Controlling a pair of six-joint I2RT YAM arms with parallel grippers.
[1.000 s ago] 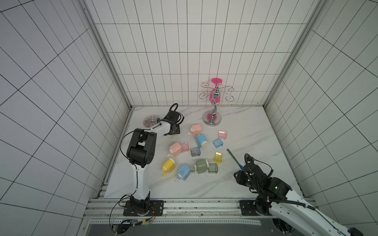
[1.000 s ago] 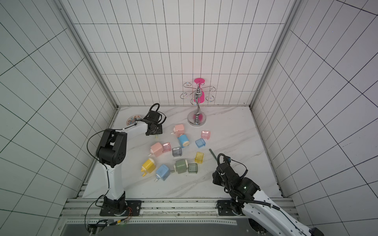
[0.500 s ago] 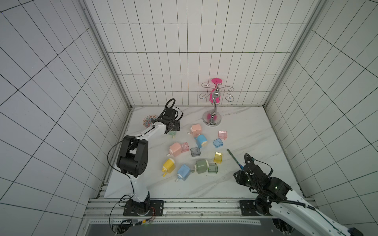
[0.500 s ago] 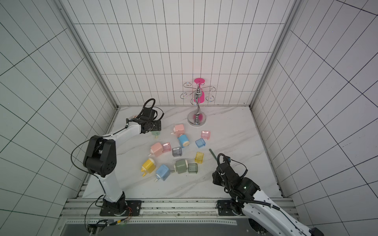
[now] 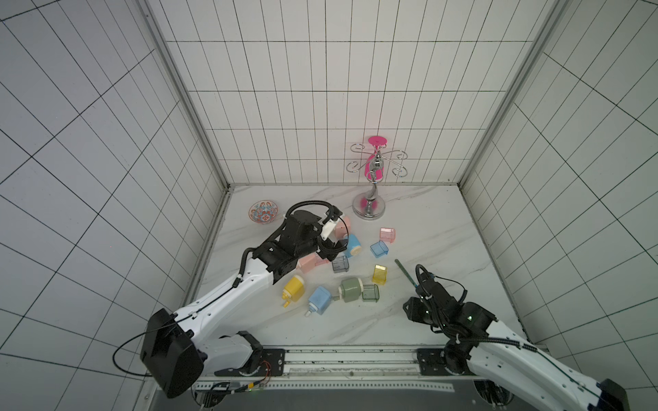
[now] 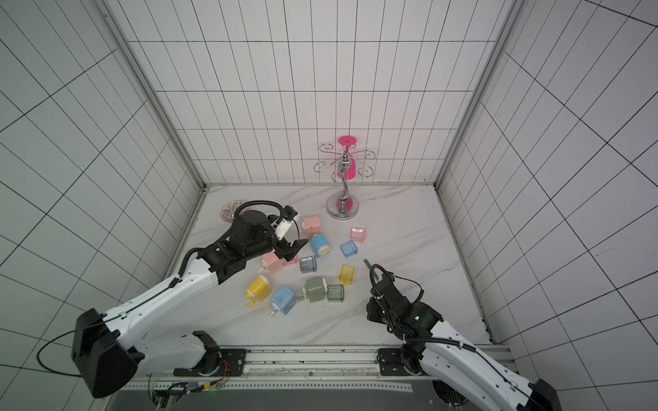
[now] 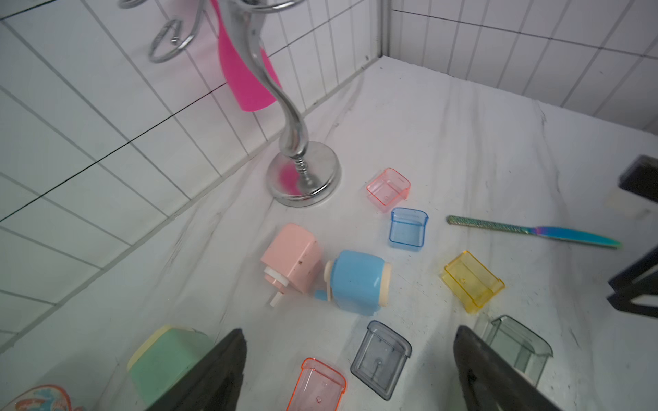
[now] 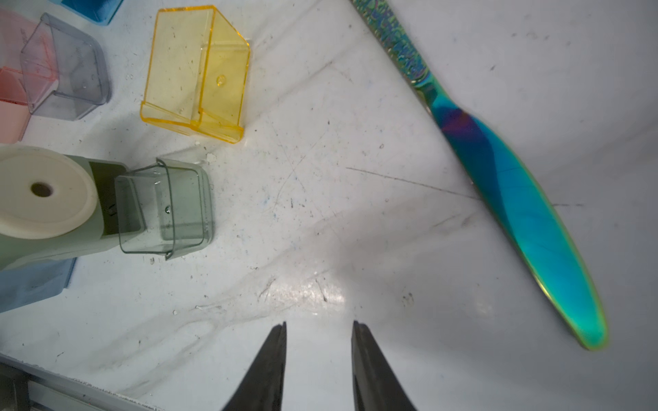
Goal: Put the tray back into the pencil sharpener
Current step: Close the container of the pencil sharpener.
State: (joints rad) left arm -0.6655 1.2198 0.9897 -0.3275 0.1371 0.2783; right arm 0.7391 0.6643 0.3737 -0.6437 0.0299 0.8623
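Observation:
Several small pencil sharpeners and loose clear trays lie mid-table. A green sharpener [image 5: 350,290] lies on its side with a grey-green tray [image 8: 167,210] partly in its opening. My left gripper [image 7: 350,356] hovers open over a red tray [image 7: 320,384] and a grey tray [image 7: 381,359], holding nothing; in a top view it [image 5: 336,245] is beside a blue sharpener [image 5: 353,245]. My right gripper [image 8: 318,325] stands slightly open and empty above bare table near the front, right of the green sharpener. A yellow tray [image 8: 197,71] lies beyond it.
An iridescent knife [image 5: 405,272] lies just behind the right gripper. A chrome stand [image 5: 370,210] with a pink spatula is at the back, a patterned bowl [image 5: 263,212] back left. Yellow [image 5: 294,288], blue [image 5: 320,299] and pink [image 5: 309,262] sharpeners, blue [image 5: 379,248] and pink [image 5: 387,235] trays lie around.
The left arm has swung from the back-left corner forward over the sharpeners, and its jaws have opened wide. The right gripper stayed in place and opened a little.

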